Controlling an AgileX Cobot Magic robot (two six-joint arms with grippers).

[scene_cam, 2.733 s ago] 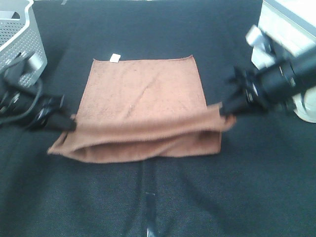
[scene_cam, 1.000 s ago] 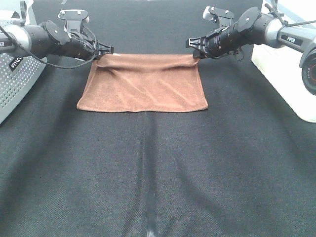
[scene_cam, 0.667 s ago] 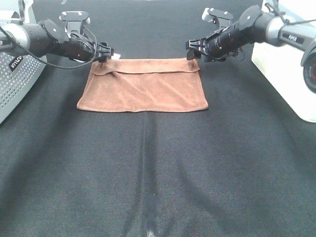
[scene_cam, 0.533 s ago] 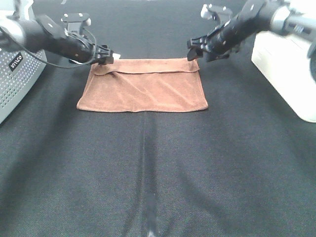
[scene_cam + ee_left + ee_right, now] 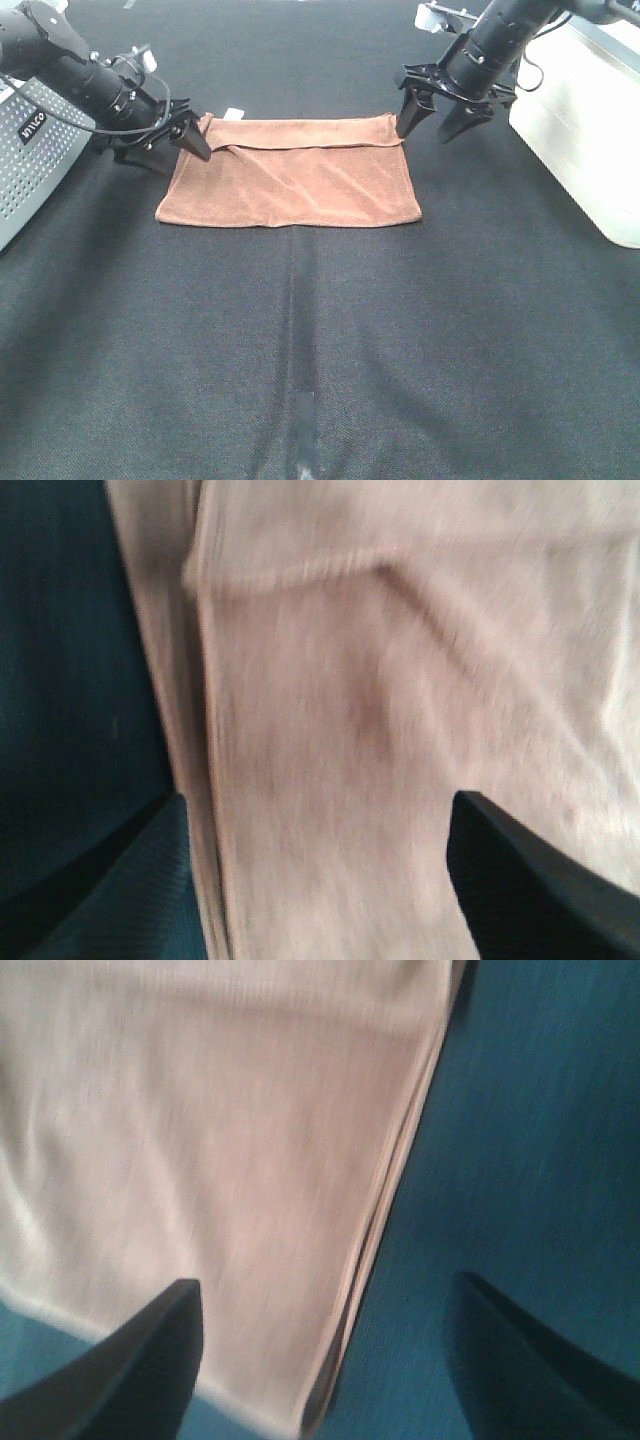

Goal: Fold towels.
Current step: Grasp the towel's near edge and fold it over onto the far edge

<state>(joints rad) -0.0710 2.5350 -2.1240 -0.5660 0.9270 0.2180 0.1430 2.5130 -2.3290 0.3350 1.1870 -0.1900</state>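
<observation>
black fabric tabletop (image 5: 300, 350); reddish-brown terry towel (image 5: 290, 175) lies folded in half between the fingers. left gripper (image 5: 178, 150), right gripper (image 5: 424, 128) both spread wide, holding nothing, at its far corners. small white tag (image 5: 234, 114) beside left fingers. first fold looks done; next: regrip both near corners for another fold.

A dark label (image 5: 32, 122) on the grey perforated bin (image 5: 30, 185) carries white letters, seemingly ending "LCO"; the rest is blurred. The white tag (image 5: 234, 114) on the towel (image 5: 295, 185) is too small to read.
</observation>
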